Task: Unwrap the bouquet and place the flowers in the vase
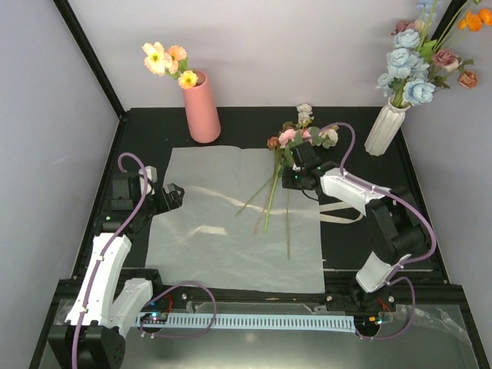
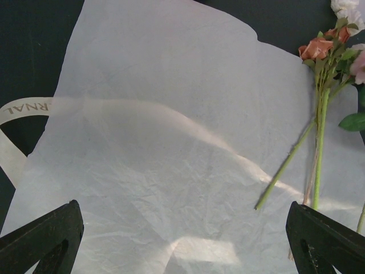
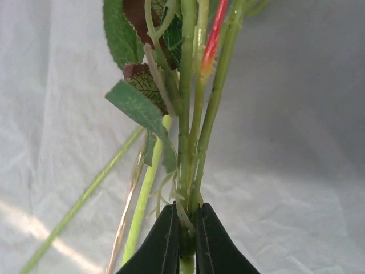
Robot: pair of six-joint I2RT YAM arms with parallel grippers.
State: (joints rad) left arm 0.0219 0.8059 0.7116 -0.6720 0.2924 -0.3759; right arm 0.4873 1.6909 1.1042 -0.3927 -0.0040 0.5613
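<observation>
A black counter (image 1: 254, 127) is covered across its middle by a sheet of cream-white translucent paper (image 1: 223, 231), spread flat. A salmon-pink vase (image 1: 203, 115) is stood upright just behind the sheet's far left corner, and a white ribbed vase (image 1: 383, 131) is stood at the far right. A cream ribbon (image 1: 342, 217) is laid at the paper's right edge. The flowers (image 1: 296, 137) are seemingly rested partly past the sheet's far edge.

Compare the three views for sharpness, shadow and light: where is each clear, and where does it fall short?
Top external: evenly lit and sharp, no hard shadows around the flowers on the paper. Left wrist: paper crisp, a warm pale band across it, the left gripper a near-black silhouette. Right wrist: stems sharp at the right gripper, paper behind soft.
</observation>
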